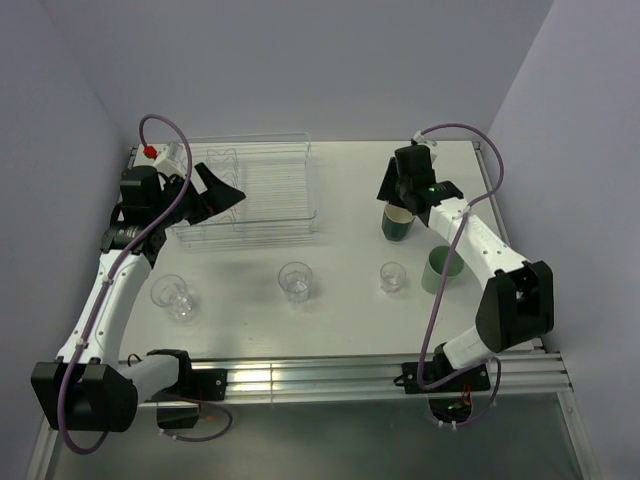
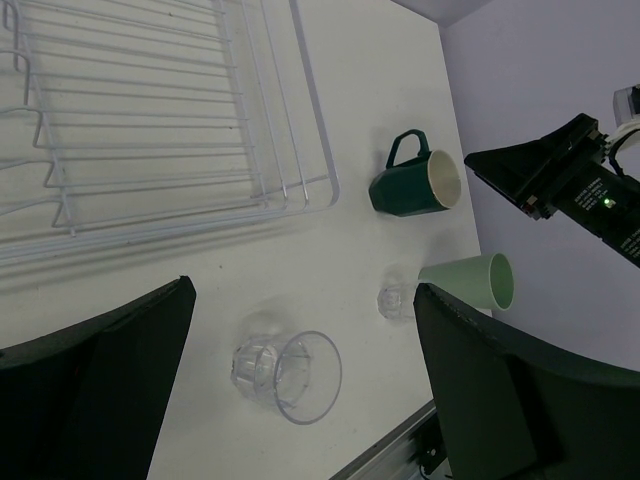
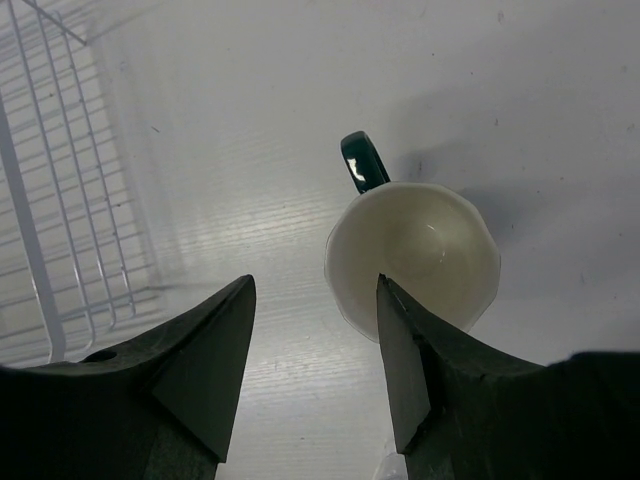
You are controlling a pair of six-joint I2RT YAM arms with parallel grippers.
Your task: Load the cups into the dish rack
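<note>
The dark green mug [image 1: 398,224] stands upright right of the clear dish rack [image 1: 262,195]. My right gripper [image 1: 396,193] hovers just above it, open. In the right wrist view its jaws [image 3: 315,285] straddle the left rim of the mug's cream inside [image 3: 420,255] without touching; the handle [image 3: 361,160] points away. The mint cup [image 1: 442,270] and three clear glasses [image 1: 175,297] [image 1: 296,280] [image 1: 393,276] stand along the front. My left gripper [image 1: 222,190] hangs wide open over the rack's left end, empty; its view looks down past the jaws [image 2: 305,290] at a glass [image 2: 285,375].
The rack [image 2: 316,105] holds no cups. The left wrist view also shows the mug [image 2: 412,185], the mint cup [image 2: 480,280] and a small glass [image 2: 395,298]. Grey walls close the back and both sides. A metal rail [image 1: 330,375] runs along the near edge.
</note>
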